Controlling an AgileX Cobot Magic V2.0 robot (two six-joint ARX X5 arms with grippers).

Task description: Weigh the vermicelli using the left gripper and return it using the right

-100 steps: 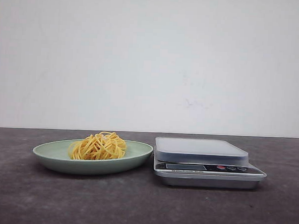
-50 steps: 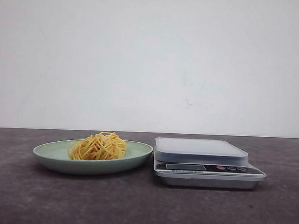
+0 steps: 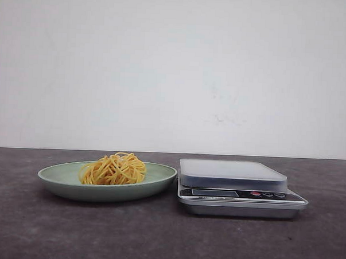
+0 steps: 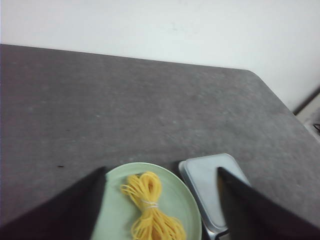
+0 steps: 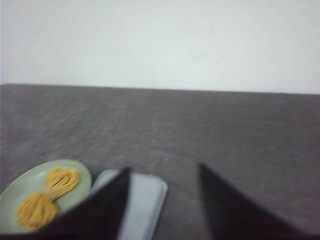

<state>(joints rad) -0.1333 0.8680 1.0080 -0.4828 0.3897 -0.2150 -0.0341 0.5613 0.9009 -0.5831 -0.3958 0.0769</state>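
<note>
1. Front view shows the vermicelli [image 3: 114, 169] lying as a yellow nest on the pale green plate [image 3: 56, 176], left of centre in the frame; nothing has been weighed yet, by the look of it.
2. The scale [image 3: 239, 192] stands just to the right of the plate, its rim nearly touching the plate's edge, and its platform is bare. Its display is too small to read.
3. Neither arm appears in the front view, so I judge both are high above or behind the things.
4. In the left wrist view the left gripper [image 4: 160, 200] hangs above the plate with its jaws spread wide, the noodles between the two dark fingers [image 4: 65, 210] in the lower middle of the frame and gripped by nothing.
5. In the right wrist view the right gripper [image 5: 162, 200] also has its jaws apart and empty, above the scale at the lower centre of that blurred frame.
6. All steps seem to remain: pick up, set on the scale, then carry back with the other arm.
7. The bench [image 3: 157, 238] has broad bare room in front of and behind both things; its far right corner and edge show at the right of the left wrist view, well apart from the scale.
8. The tight spot is the narrow gap between plate and scale.
</note>
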